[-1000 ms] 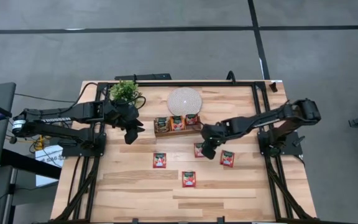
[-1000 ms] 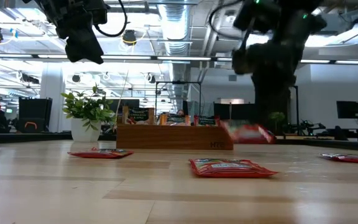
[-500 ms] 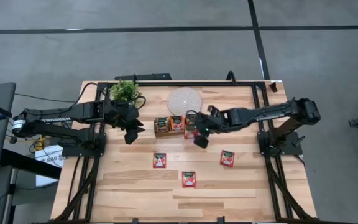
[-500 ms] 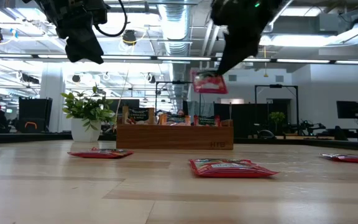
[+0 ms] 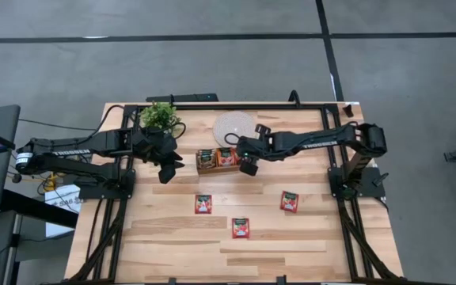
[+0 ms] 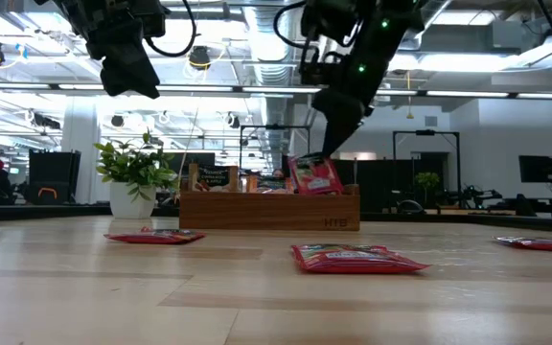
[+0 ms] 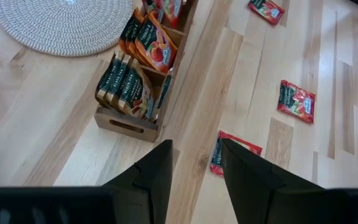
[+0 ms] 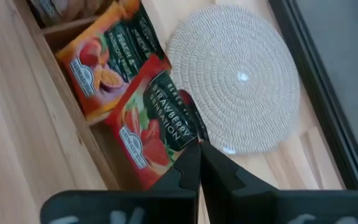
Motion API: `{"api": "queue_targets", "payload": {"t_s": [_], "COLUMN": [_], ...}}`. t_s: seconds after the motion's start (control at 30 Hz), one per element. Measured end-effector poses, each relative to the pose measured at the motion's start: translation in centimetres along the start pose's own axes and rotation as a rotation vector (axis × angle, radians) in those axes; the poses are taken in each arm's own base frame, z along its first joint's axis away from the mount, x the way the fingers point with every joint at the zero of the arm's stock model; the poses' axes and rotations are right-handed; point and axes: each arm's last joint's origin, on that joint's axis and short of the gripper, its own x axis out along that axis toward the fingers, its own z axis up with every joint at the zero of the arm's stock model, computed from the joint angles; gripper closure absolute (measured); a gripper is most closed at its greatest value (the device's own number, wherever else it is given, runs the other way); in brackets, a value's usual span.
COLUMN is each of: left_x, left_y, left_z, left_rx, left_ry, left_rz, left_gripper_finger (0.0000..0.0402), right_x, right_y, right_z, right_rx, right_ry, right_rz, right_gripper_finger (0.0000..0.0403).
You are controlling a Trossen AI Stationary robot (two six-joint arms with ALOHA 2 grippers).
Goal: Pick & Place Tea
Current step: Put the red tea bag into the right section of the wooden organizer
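My right gripper (image 5: 248, 164) (image 6: 324, 153) is shut on a red tea sachet (image 8: 151, 124) (image 6: 314, 176) over the right end of the brown wooden tray (image 5: 206, 168) (image 6: 268, 211). The tray's compartments hold more sachets (image 8: 104, 62), standing on edge. Three red sachets lie flat on the table (image 5: 203, 203) (image 5: 241, 228) (image 5: 290, 201). My left gripper (image 5: 167, 168) (image 7: 196, 171) hangs open above the table just left of the tray, with nothing between its fingers. My right gripper pinches the sachet's dark green end (image 8: 188, 132) between its two fingertips (image 8: 188, 163), at the edge. The fingers slant down from the table's right side. The sachet hangs tilted below them, its lower edge (image 6: 320, 190) at the tray's top rim; I cannot tell whether it touches.
A round white woven disc (image 5: 234, 125) lies just behind the tray. A small potted plant (image 5: 159, 116) stands at the far left, close to my left arm. Bare wood stretches along the table's near side.
My right gripper, shut on the red sachet, has lifted it off the table and carried it toward the far edge and leftward to the tray, rolling its wrist. The sachet rose high, then came down to the tray's right end. My left arm has kept still.
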Motion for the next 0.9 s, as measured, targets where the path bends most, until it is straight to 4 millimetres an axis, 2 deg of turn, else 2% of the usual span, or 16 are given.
{"api": "queue_targets", "payload": {"t_s": [0.13,0.67,0.9], "left_x": [0.0,0.0,0.0], "left_y": [0.0,0.0,0.0], "left_z": [0.0,0.0,0.0], "left_rx": [0.0,0.008,0.008], "left_ry": [0.0,0.001,0.001], "left_rz": [0.0,0.001,0.001], "left_gripper_finger": [0.0273,0.0273,0.0273], "right_x": [0.9,1.2,1.6], "right_y": [0.4,-1.4,-1.4], "right_z": [0.0,0.1,-0.3], "right_rx": [-0.011,0.114,0.143], "right_ry": [0.005,0.009,0.013], "right_rz": [-0.015,-0.073,-0.073], "right_gripper_finger": [0.0403,0.0403,0.0403]}}
